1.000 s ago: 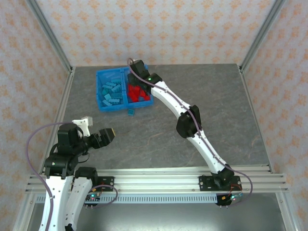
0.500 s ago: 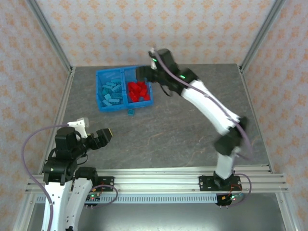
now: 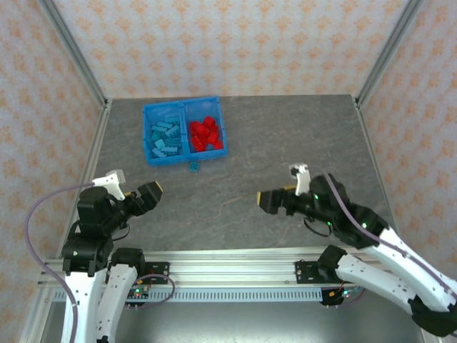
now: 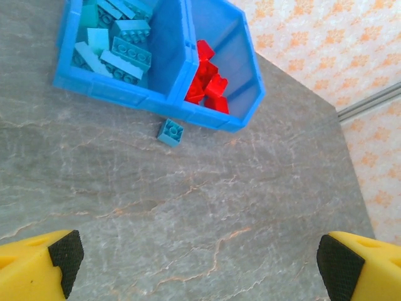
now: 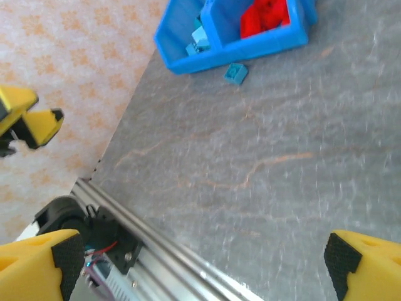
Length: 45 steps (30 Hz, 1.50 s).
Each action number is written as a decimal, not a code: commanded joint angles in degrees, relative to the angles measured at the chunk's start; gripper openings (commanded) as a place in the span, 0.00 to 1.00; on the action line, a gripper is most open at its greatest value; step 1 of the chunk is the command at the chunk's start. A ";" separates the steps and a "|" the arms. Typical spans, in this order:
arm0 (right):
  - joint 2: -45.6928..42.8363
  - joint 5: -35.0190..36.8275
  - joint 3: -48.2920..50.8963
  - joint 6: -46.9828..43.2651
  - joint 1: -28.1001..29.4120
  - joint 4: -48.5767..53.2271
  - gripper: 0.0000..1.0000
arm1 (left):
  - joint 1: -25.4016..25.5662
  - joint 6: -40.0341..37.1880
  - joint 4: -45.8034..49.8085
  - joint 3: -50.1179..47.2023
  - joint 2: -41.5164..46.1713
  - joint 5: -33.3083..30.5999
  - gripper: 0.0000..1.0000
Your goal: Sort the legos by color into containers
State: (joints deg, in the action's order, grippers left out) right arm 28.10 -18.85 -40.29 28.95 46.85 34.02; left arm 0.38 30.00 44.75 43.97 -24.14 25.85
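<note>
**Spotter:** What do you have, left to right?

**Operator:** My left gripper point(image 4: 202, 257) hangs over the near-left corner of the surface point(image 3: 235, 136). Its fingers point(image 4: 37, 266) are wide apart with nothing between them. Toward the far-left corner sits the blue bin point(image 3: 182, 102). Its left compartment point(image 3: 148, 136) holds the teal bricks point(image 3: 164, 137) and its right compartment point(image 3: 223, 132) holds the red bricks point(image 3: 203, 134). One loose teal brick point(image 3: 193, 166) lies flat on the surface just beside the bin's near wall, roughly in line with the divider. As far as I can see it isn't touching the wall. My right gripper point(image 5: 203, 260) hangs high by the near edge, right of the middle, fingers likewise spread and empty.

**Spotter:** So that one brick is what remains?

**Operator:** I judge so. I see no other brick outside the bin.

**Spotter:** How would you take it?

**Operator:** I'd come straight down with the fingers turned to close along the bin's wall, not toward it, so neither finger knocks it. The brick is small, so I want it centred between the fingers before closing. Then I'd lift above the rim, carry it over the left compartment and let go low, so it doesn't bounce among the reds.
</note>
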 commanded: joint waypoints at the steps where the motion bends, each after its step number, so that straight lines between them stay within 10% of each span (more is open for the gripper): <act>1: -6.20 -3.91 4.49 6.92 0.35 2.88 0.99 | 6.05 3.04 -7.76 -2.30 -2.46 -5.83 0.99; 9: -9.19 0.32 10.63 12.52 0.52 0.99 0.99 | 36.96 -3.34 -19.27 -1.85 -29.76 -38.84 0.98; 26: -7.97 6.45 8.84 12.05 0.61 4.99 0.99 | 25.28 -15.73 -36.29 11.74 -70.63 -27.35 0.90; 45: -7.10 6.72 7.42 13.27 0.60 5.36 0.99 | 23.80 -13.31 -41.39 13.64 -82.13 -29.46 0.63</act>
State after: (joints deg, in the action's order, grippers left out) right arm 21.26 -13.45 -31.73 41.50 47.00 39.07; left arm 24.49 16.40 4.84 57.30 -105.51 -2.33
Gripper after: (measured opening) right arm 0.994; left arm 0.644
